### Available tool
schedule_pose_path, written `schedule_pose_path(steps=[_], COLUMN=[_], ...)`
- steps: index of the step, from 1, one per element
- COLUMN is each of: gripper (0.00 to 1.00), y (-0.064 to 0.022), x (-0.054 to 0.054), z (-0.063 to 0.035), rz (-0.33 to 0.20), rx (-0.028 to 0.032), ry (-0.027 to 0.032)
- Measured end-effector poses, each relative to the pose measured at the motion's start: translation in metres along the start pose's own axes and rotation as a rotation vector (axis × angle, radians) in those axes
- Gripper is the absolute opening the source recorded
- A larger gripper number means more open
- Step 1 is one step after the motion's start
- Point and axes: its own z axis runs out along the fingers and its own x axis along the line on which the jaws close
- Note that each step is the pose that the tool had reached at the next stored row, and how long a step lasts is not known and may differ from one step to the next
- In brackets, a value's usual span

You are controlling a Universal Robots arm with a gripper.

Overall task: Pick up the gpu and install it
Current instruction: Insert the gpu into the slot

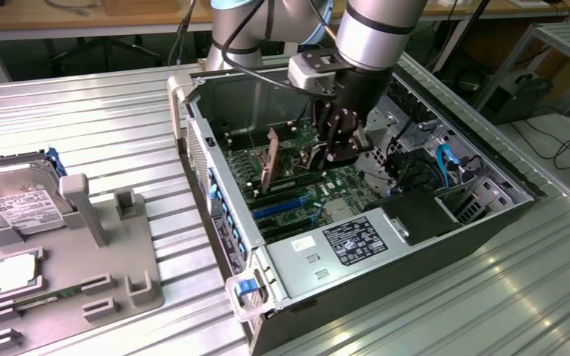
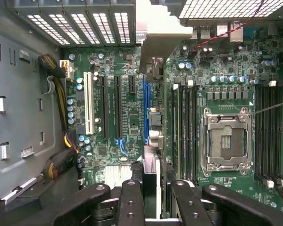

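GPU, thin black circuit card with silvery bracket [image 2: 153,61], pinched edge-on in black gripper [image 2: 153,197], long axis along blue motherboard slot [image 2: 145,110] directly beneath.

We see the gpu [image 2: 153,84] edge-on only, its fan face hidden; the gripper [image 2: 151,188] covers its near end, and the arm [image 1: 374,30] is cut off.

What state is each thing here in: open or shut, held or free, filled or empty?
case: open, side panel off.
claw: shut on the gpu, inside the case.
gpu: held on edge over the blue slot; seated or not, cannot tell.
CPU socket: empty.
hard drive: free, lying in the grey holder.
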Motion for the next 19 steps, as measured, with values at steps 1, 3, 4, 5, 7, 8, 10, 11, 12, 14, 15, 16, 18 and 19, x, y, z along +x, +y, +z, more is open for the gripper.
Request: schedule_pose_path(steps=[1, 3, 4, 5, 7, 8, 10, 11, 12, 14, 15, 16, 18, 19], gripper=[0.27, 0.27, 0.27, 0.27, 0.27, 0.27, 0.27, 0.27, 0.27, 0.27, 0.27, 0.27, 0.27, 0.27], y=[0.0, -0.0001, -0.0001, -0.0001, -0.0002, -0.0001, -0.0001, -0.0001, -0.0001, -0.0002, -0.0002, -0.0002, -0.0002, 0.0002], x=[0.0, 0.0, 0.0, 0.0, 0.0, 0.0, 0.0, 0.0, 0.0, 0.0, 0.0, 0.0, 0.0, 0.0], z=[0.0006, 0.0022, 0.003, 0.0038, 0.0053, 0.006, 0.007, 0.0077, 0.0084, 0.0101, 0.0114, 0.0124, 0.0145, 0.0155], rz=[0.0, 0.0, 0.0, 0.0, 0.001, 0.001, 0.001, 0.001, 0.001, 0.001, 0.001, 0.001, 0.001, 0.001], rx=[0.0, 0.0, 0.0, 0.0, 0.0, 0.0, 0.0, 0.0, 0.0, 0.0, 0.0, 0.0, 0.0, 0.0], ry=[0.0, 0.0, 0.0, 0.0, 0.0, 0.0, 0.0001, 0.0001, 0.0, 0.0, 0.0001, 0.0, 0.0001, 0.0])
